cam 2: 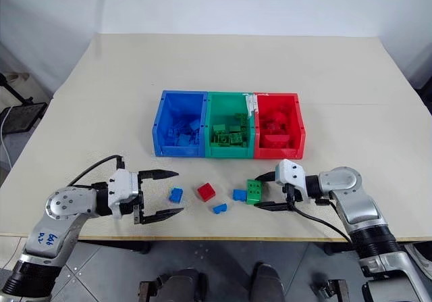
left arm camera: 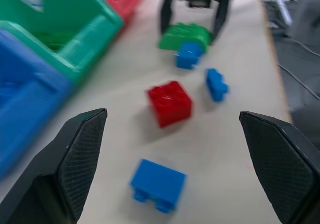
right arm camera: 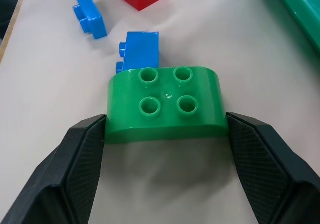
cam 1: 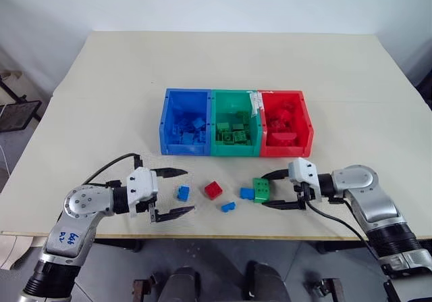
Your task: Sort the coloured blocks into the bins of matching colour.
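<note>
Three bins stand in a row mid-table: blue, green and red, each holding blocks of its own colour. In front of them lie loose blocks: a red one and three blue ones. A larger green block rests on the table. My right gripper has a finger pressed against each end of it. My left gripper stands wide open just left of the nearest blue block, holding nothing.
The cream table stretches bare behind the bins. Its front edge runs just below the loose blocks and both grippers. A white label sits on the wall between the green and red bins.
</note>
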Controlling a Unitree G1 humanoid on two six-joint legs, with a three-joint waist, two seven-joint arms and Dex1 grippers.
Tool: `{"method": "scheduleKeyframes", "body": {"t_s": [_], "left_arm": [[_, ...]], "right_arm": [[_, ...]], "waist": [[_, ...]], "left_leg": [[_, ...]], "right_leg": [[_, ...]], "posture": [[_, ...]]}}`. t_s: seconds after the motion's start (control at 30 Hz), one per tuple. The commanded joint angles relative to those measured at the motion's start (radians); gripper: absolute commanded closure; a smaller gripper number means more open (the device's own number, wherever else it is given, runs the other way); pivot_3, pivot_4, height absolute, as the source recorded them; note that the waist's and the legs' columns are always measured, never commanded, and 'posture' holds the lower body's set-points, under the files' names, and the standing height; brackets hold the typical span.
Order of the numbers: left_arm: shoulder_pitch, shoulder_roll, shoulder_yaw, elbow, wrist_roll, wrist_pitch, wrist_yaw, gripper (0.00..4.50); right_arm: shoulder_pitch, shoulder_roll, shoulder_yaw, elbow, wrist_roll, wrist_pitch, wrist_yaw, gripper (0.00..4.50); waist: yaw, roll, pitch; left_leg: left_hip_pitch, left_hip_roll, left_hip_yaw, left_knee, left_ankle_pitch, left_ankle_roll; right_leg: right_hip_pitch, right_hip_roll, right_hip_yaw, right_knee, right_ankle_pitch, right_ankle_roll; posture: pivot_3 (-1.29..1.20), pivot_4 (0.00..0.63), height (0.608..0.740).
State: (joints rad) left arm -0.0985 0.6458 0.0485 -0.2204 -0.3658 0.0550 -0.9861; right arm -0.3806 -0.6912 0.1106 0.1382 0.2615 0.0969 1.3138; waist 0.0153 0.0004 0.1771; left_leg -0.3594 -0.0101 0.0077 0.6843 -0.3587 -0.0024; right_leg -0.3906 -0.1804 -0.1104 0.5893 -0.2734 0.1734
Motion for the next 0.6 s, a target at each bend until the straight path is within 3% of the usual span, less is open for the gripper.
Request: {"method": "scheduleKeyframes", "body": {"t_s": [0.03, 0.2, 0.3, 0.5, 0.6], "left_arm": [[0.022, -0.017, 0.093, -0.017, -0.052, 0.005, 0.056, 0.00], [0.090, -0.020, 0.150, -0.045, -0.059, 0.014, 0.095, 0.00], [0.102, -0.041, 0.167, -0.061, -0.077, 0.034, 0.132, 0.00], [0.137, -0.058, 0.209, -0.145, -0.122, 0.083, 0.183, 0.00], [0.145, -0.051, 0.213, -0.159, -0.126, 0.101, 0.189, 0.00]], "right_arm": [[-0.028, -0.036, -0.109, -0.126, 0.109, 0.118, -0.045, 1.17], [-0.177, 0.026, -0.163, -0.207, 0.222, 0.337, -0.196, 1.17], [-0.282, 0.084, -0.128, -0.147, 0.156, 0.354, -0.298, 1.17], [-0.509, 0.198, -0.007, 0.179, -0.028, 0.264, -0.398, 1.17], [-0.548, 0.232, -0.012, 0.230, -0.028, 0.240, -0.388, 0.13]], "waist": [[-0.001, 0.000, 0.000], [-0.017, 0.000, 0.000], [-0.018, 0.000, 0.000], [-0.018, 0.000, 0.000], [-0.020, 0.000, 0.000]], "left_leg": [[0.000, 0.000, 0.000, 0.000, 0.000, 0.000], [0.000, 0.002, 0.000, 0.000, -0.001, -0.001], [0.000, 0.003, 0.000, 0.000, -0.001, -0.002], [0.000, 0.003, 0.000, 0.000, -0.001, -0.002], [-0.001, 0.003, 0.000, -0.001, -0.002, -0.002]], "right_leg": [[0.000, 0.000, 0.000, 0.000, 0.000, 0.000], [-0.001, 0.001, 0.000, 0.000, 0.000, 0.000], [-0.001, 0.002, 0.000, 0.001, 0.000, -0.001], [-0.002, 0.002, 0.000, 0.001, 0.000, -0.001], [-0.002, 0.002, -0.001, 0.001, 0.000, -0.001]], "posture": [[0.00, 0.150, 0.740], [0.00, 0.150, 0.740], [0.00, 0.150, 0.740], [0.00, 0.150, 0.740], [0.00, 0.150, 0.740]]}}
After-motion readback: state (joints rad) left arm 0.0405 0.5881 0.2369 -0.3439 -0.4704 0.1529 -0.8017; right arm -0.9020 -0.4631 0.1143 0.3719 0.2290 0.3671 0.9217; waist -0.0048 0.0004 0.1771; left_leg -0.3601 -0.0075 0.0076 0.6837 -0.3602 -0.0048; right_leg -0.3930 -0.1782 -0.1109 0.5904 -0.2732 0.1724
